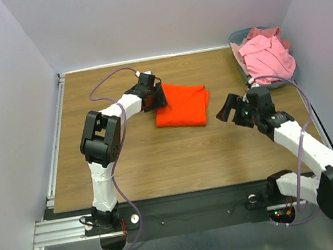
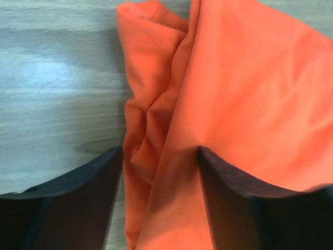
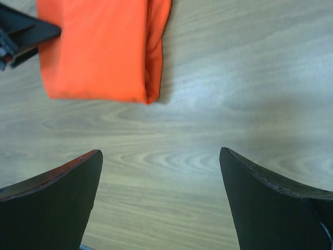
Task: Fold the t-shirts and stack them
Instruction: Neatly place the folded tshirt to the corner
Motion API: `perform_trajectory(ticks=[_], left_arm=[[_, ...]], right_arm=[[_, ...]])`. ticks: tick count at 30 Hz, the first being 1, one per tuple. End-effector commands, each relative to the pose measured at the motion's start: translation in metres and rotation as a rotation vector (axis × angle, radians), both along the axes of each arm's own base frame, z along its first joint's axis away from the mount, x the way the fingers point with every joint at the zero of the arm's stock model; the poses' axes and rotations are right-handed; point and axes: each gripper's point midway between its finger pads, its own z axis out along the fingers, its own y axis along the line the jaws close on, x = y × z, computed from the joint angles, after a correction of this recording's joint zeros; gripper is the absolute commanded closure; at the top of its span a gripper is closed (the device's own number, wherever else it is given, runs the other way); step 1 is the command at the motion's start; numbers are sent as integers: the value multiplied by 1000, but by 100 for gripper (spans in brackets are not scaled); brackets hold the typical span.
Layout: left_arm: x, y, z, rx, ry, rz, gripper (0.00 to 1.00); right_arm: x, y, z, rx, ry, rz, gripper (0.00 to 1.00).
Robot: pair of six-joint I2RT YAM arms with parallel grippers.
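An orange shirt (image 1: 182, 106) lies folded into a rough rectangle near the middle of a wooden table (image 1: 159, 158). A heap of pink shirts (image 1: 264, 53) is seen unfolded in a basket (image 1: 235, 39) at the far right corner, well apart from the orange one. The left gripper (image 2: 158, 156) is set at the orange shirt's left edge, its jaws partly apart. One finger is over bare wood and the other over the top layer, with a bunched, wrinkled strip of cloth between them. Nothing appears to be pinched, though contact with the cloth cannot be ruled out. The right gripper (image 3: 160, 152) is held wide apart and empty above bare table, just right of the shirt's near right corner. The cloth is judged to be light, soft and limp. It would sag and drape as soon as it is lifted, and its layers could slide apart if only the top one is caught. A hold is best taken at an edge or corner, with all layers pinched together. The tidy doubled fold on the right side looks a firmer place than the rumpled left edge. The pink shirts would likely have to be drawn from the heap by a loose hem or sleeve.
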Motion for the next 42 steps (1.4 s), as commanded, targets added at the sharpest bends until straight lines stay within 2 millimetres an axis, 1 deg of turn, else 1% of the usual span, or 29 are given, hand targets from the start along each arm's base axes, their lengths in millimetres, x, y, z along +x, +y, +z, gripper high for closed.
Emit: perform_trajectory(ticks=[1, 2, 3, 4, 5, 6, 7, 8, 9, 11, 12, 17, 18, 21, 22, 23, 24, 25, 26, 27, 29, 30, 33, 34, 35, 36, 38, 39, 42], left_arm=[[-1, -9, -12, -7, 18, -45, 40], [-2, -10, -18, -4, 28, -52, 49], [-4, -13, -20, 3, 30, -56, 54], [-4, -13, -21, 12, 27, -56, 64], [-4, -13, -24, 25, 29, -57, 70], [-4, -13, -25, 47, 29, -50, 79], [-4, -13, -25, 57, 31, -51, 92], [-2, -8, -29, 87, 31, -35, 100], [-1, -1, -31, 126, 37, -19, 100], [10, 8, -23, 184, 8, 13, 100], [19, 25, -15, 271, -23, 58, 100], [47, 84, 18, 542, -122, 127, 100], [54, 104, 23, 568, -127, 152, 100], [74, 139, 35, 605, -150, 173, 100], [86, 164, 47, 607, -164, 220, 100], [92, 176, 48, 635, -163, 209, 100], [100, 201, 52, 652, -162, 243, 100], [112, 210, 66, 652, -193, 259, 100], [118, 220, 70, 657, -201, 264, 100], [128, 242, 78, 694, -210, 263, 100], [137, 260, 81, 735, -214, 253, 100], [140, 268, 75, 764, -202, 246, 100], [153, 301, 77, 867, -202, 255, 100], [158, 314, 87, 898, -211, 261, 100], [162, 320, 78, 916, -195, 252, 100], [164, 328, 79, 931, -192, 258, 100], [173, 339, 94, 962, -221, 277, 100], [175, 346, 93, 974, -218, 282, 100], [181, 354, 107, 1009, -260, 294, 100]], right_arm=[[-10, 3, 23, 54, -91, 4, 0], [-14, 2, 17, 55, -79, 1, 0], [-17, 1, 15, 58, -74, -3, 0], [-19, 0, 14, 57, -74, -12, 0], [-21, -2, 8, 53, -58, -24, 0], [-21, -6, 5, 45, -53, -47, 0], [-21, -8, 1, 42, -44, -58, 0], [-22, -9, -2, 40, -36, -68, 0], [-22, -10, -5, 34, -30, -73, 0], [-22, -12, -8, 17, -24, -75, 0], [-21, -14, -9, 10, -23, -81, 0], [-20, -20, -12, -31, -30, -89, 0], [-20, -21, -12, -37, -32, -92, 0], [-19, -25, -13, -53, -31, -103, 0], [-20, -25, -13, -57, -31, -104, 0], [-20, -25, -13, -50, -30, -107, 0], [-20, -24, -13, -47, -28, -105, 0], [-21, -22, -13, -38, -24, -97, 0], [-21, -21, -14, -37, -22, -93, 0], [-21, -21, -14, -39, -20, -92, 0], [-21, -23, -16, -44, -14, -99, 0], [-21, -23, -19, -47, -7, -102, 0], [-20, -25, -23, -55, 7, -114, 0], [-19, -24, -22, -52, 8, -115, 0], [-19, -24, -23, -54, 10, -112, 0], [-19, -24, -24, -57, 15, -113, 0], [-19, -28, -27, -68, 17, -128, 0], [-19, -29, -27, -70, 16, -134, 0], [-19, -29, -26, -76, 13, -129, 0]])
